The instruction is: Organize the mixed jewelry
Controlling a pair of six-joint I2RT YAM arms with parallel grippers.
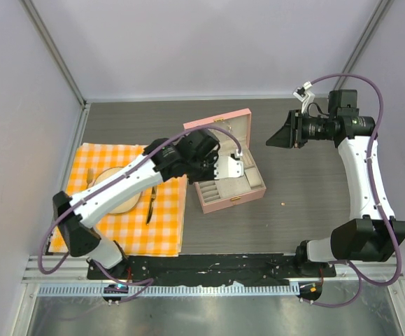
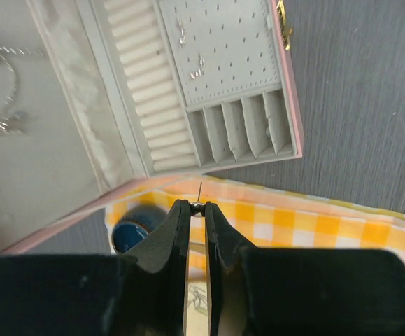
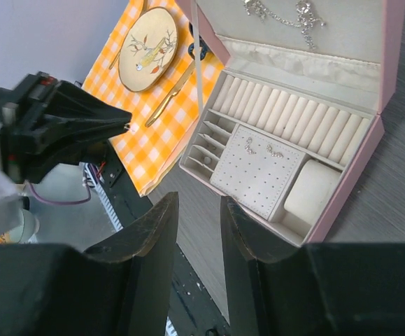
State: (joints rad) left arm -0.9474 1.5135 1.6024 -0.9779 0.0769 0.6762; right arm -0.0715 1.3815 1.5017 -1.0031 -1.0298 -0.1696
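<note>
Midway, I judge: my left hand (image 2: 196,207) pinches a tiny stud (image 2: 198,202) near the open box (image 2: 294,115) (earrings (image 3: 249,146) already pinned inside). My right hand (image 3: 198,210) hangs part-open, empty; no pieces wait on the plate (image 3: 136,73).

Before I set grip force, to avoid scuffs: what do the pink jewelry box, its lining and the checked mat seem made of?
Pink jewelry box: smooth, even pink shell, likely faux leather.
Lining: cream, matte and soft-looking with no glare, probably velvety fabric.
Checked mat: orange-and-white woven cloth, judging by its limp, slightly wavy edge.
</note>
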